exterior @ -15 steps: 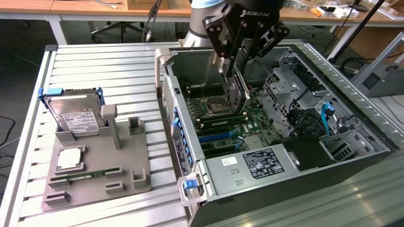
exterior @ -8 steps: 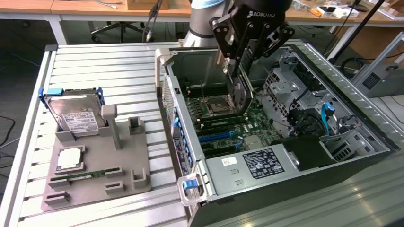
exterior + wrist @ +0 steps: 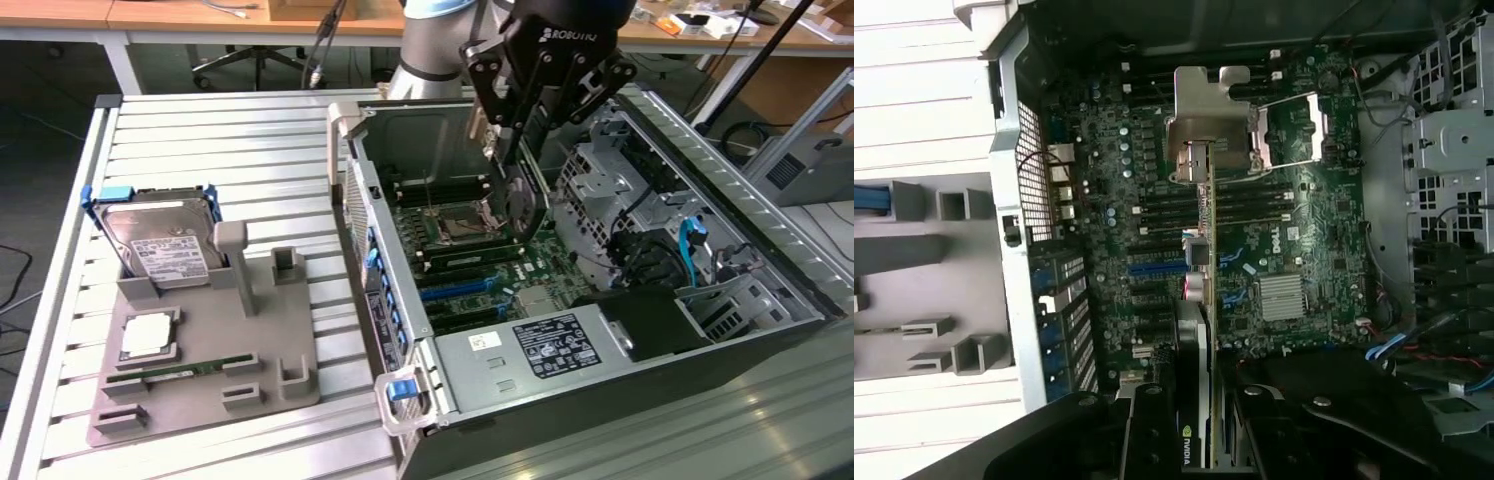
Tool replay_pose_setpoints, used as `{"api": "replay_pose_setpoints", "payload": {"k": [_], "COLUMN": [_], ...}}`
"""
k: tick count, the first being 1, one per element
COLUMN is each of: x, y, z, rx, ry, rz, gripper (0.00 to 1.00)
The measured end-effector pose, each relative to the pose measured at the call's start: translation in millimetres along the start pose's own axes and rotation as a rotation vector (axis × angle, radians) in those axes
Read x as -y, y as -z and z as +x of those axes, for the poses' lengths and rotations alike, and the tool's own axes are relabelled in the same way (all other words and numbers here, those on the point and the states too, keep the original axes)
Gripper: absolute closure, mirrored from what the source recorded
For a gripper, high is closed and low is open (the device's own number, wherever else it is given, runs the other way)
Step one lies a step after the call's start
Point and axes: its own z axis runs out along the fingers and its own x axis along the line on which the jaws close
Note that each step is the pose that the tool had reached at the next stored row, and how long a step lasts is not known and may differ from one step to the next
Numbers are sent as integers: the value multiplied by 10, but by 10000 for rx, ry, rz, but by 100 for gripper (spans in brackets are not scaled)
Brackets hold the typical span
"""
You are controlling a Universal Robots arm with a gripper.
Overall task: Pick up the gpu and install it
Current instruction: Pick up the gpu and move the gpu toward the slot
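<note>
Arm (image 3: pixel 430 40) reaches straight down into the open case (image 3: pixel 350 190), jaws clamped on the edge-on gpu (image 3: pixel 522 203)

the arm (image 3: pixel 434 40) runs out past the exterior view's top edge. the gripper (image 3: pixel 514 160) covers the upper part of the gpu (image 3: pixel 523 205), hiding where the two meet. in the wrist view the gpu (image 3: pixel 1200 290) stands edge-on, so its fan face is unseen, and it hides the slots under it. the case (image 3: pixel 747 370) is cut off by the exterior view's bottom edge. print on the hard drive (image 3: pixel 167 255) and power supply (image 3: pixel 567 345) labels is too small to read.
</note>
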Motion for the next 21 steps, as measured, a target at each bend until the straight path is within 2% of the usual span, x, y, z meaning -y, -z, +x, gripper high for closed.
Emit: {"api": "replay_pose_setpoints", "payload": {"k": [21], "x": [-46], "y": [-95], "z": [-347], "rx": [5], "ry": [1], "rz": [44], "gripper": [73]}}
